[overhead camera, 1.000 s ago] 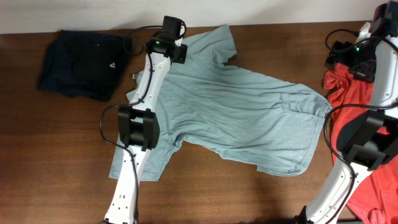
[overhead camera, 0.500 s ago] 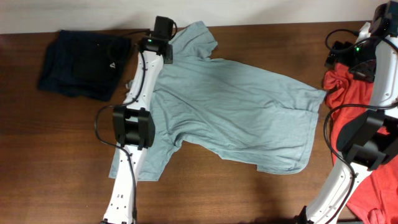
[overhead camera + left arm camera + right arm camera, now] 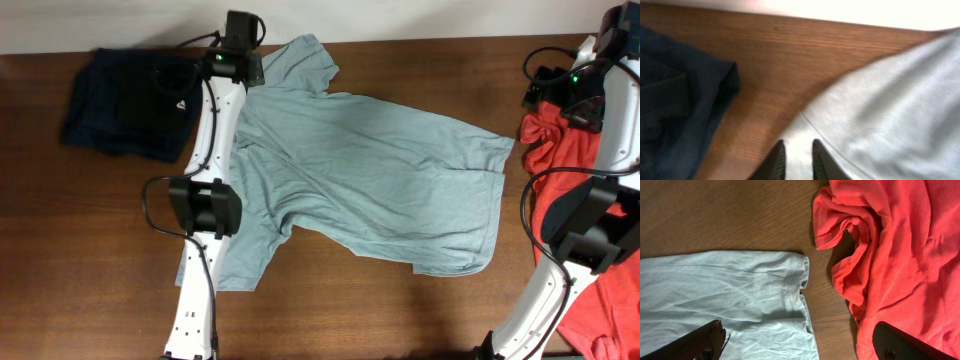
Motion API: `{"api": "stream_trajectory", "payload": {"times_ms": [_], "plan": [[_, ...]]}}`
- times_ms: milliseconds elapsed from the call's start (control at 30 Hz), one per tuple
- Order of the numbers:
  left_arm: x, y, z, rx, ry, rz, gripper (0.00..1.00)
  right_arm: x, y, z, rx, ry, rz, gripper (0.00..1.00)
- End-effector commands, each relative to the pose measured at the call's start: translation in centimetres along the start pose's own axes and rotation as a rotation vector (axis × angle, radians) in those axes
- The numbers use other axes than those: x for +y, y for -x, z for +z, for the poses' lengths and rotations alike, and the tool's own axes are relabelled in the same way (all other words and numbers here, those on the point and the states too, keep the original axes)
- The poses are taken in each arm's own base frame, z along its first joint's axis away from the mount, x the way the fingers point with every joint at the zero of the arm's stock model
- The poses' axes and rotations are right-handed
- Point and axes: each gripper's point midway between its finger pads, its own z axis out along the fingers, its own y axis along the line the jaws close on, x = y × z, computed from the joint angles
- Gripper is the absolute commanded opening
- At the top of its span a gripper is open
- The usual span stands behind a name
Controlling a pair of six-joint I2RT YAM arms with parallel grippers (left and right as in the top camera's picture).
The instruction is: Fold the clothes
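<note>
The red cotton T-shirt (image 3: 900, 255), just right of the pale blue-grey short-sleeved T-shirt (image 3: 370, 180), ran off frame, partly under the right arm. The left arm stretched to that shirt's far sleeve; the left tool (image 3: 796, 161) showed a narrow gap over the hem (grip impossible to tell). The right tool (image 3: 800, 347) hung wide apart above its bottom hem. The blue-grey shirt lay flat, softly wrinkled, on the brown wooden counter (image 3: 80, 250), with a folded dark navy garment (image 3: 130, 100) to its left.
</note>
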Motion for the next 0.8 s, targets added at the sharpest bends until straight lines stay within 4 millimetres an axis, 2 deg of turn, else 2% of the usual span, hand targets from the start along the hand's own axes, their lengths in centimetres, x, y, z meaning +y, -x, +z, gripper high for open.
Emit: {"api": "stream_trajectory", "payload": {"times_ms": [0, 233, 333, 433, 500, 667, 767], "plan": [[-0.5, 5.0, -9.4, -0.095, -0.120, -0.032, 0.21, 0.3, 0.3, -1.2, -0.029, 0.005, -0.001, 0.99], [2.2, 5.7, -19.4, -0.086, -0.111, -0.030, 0.21, 0.3, 0.3, -1.2, -0.029, 0.005, -0.001, 0.99], [3.8, 4.5, -23.9, -0.051, -0.102, -0.022, 0.21, 0.3, 0.3, -1.2, -0.029, 0.005, -0.001, 0.99], [5.3, 2.6, -27.5, 0.003, -0.087, -0.009, 0.22, 0.3, 0.3, -1.2, -0.029, 0.005, -0.001, 0.99], [4.6, 2.7, -29.7, -0.014, -0.166, 0.057, 0.29, 0.3, 0.3, -1.2, -0.029, 0.005, -0.001, 0.99], [2.0, 2.5, -35.0, -0.051, -0.402, 0.099, 0.35, 0.3, 0.3, -1.2, -0.029, 0.005, -0.001, 0.99], [2.3, 2.3, -37.7, -0.075, -0.430, 0.100, 0.41, 0.3, 0.3, -1.2, -0.029, 0.005, -0.001, 0.99]]}}
